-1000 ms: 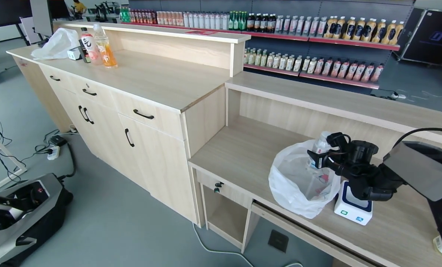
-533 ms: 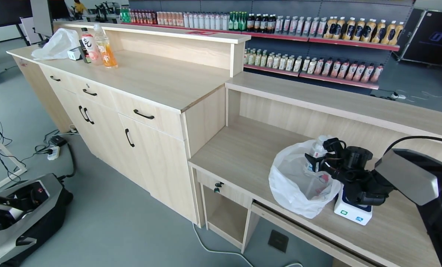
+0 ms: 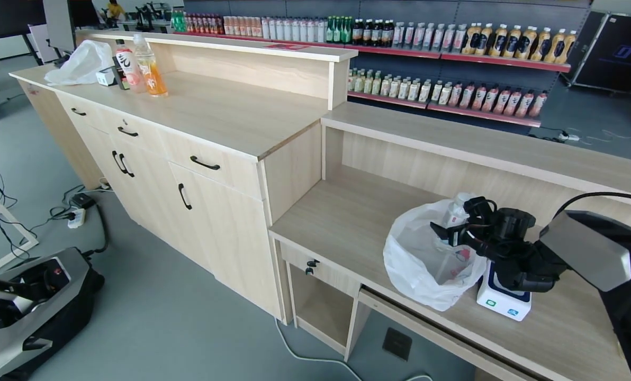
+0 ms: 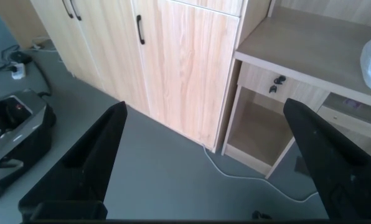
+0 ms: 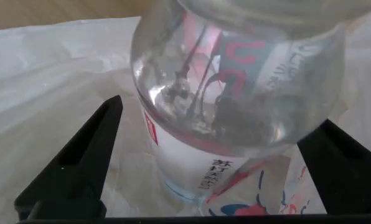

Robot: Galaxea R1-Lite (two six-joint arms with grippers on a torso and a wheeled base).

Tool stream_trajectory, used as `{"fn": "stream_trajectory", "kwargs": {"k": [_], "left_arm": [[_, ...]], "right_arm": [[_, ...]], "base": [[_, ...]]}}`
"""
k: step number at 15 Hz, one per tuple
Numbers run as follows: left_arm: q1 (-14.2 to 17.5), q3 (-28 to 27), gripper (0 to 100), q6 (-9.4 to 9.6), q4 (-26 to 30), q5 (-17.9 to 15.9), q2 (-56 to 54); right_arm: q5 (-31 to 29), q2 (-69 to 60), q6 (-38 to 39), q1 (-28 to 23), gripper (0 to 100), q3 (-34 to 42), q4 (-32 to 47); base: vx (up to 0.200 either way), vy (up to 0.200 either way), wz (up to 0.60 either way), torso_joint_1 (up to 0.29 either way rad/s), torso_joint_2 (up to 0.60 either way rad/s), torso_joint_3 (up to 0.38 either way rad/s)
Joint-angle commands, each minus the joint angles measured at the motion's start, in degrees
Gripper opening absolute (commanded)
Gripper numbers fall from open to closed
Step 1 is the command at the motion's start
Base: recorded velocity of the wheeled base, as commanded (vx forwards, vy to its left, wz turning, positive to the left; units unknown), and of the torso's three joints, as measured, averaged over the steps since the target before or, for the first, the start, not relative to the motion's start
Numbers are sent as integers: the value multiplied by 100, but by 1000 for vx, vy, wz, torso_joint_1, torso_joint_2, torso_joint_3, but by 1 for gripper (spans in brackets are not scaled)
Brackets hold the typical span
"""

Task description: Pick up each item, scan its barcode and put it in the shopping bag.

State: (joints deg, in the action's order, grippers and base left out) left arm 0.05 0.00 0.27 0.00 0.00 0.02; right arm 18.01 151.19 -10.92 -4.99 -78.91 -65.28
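Observation:
A clear bottle (image 3: 457,207) with a white and pink label stands upright inside the white plastic shopping bag (image 3: 421,264) on the low desk. My right gripper (image 3: 456,218) is at the bag's mouth, open, one finger on each side of the bottle's upper part. In the right wrist view the bottle (image 5: 235,93) sits between the spread fingers of the right gripper (image 5: 204,174), with the bag (image 5: 42,81) behind it. A white scanner box (image 3: 503,304) with a blue top stands just right of the bag, partly hidden by my wrist. My left gripper (image 4: 201,168) hangs open over the grey floor.
The desk (image 3: 347,211) has a raised back ledge and a drawer below. A taller counter (image 3: 215,111) to the left carries two bottles (image 3: 141,66), a small white box (image 3: 105,78) and another white bag (image 3: 80,63). Shelves of drinks (image 3: 426,37) line the back wall.
My right gripper has moved slightly left and down with the bottle, which sits lower in the bag. The fingers have spread apart and let go of it.

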Motion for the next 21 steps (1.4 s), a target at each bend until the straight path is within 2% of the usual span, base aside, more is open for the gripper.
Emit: {"fn": "stream_trajectory", "kwargs": {"k": [1,4,6,7,8,10,12,14,16,19,20,21], "left_arm": [[4,0,100,0,0,0,-2],[4,0,100,0,0,0,-2],[4,0,100,0,0,0,-2],[4,0,100,0,0,0,-2],[4,0,100,0,0,0,-2],[4,0,100,0,0,0,-2],[4,0,100,0,0,0,-2],[4,0,100,0,0,0,-2],[4,0,100,0,0,0,-2],[4,0,100,0,0,0,-2],[4,0,100,0,0,0,-2],[4,0,100,0,0,0,-2]], "right_arm": [[177,-968,-33,6,100,385,218],[159,-2427,-103,-11,100,1334,666],[151,-3623,-288,-231,100,2398,675],[142,-3904,-446,-301,100,2653,675],[142,-4713,-789,-539,100,3365,692],[142,-5635,-841,-688,100,4208,692],[63,-6233,-938,-969,100,4402,1088],[-596,-6910,-1369,-1119,100,4446,1756],[-992,-7253,-1281,-1321,100,4604,2221],[-1713,-7165,-1167,-1892,100,4674,2591],[-1721,-7156,-1167,-1901,100,4674,2599],[-1862,-6901,-1079,-2244,100,4753,2889]], "base": [[0,0,0,0,0,0],[0,0,0,0,0,0],[0,0,0,0,0,0],[0,0,0,0,0,0],[0,0,0,0,0,0],[0,0,0,0,0,0],[0,0,0,0,0,0],[0,0,-600,0,2,2],[0,0,-600,-5,2,5],[0,0,-600,4,2,2],[0,0,-600,-7,-2,7],[0,0,-600,12,-2,7]]}}
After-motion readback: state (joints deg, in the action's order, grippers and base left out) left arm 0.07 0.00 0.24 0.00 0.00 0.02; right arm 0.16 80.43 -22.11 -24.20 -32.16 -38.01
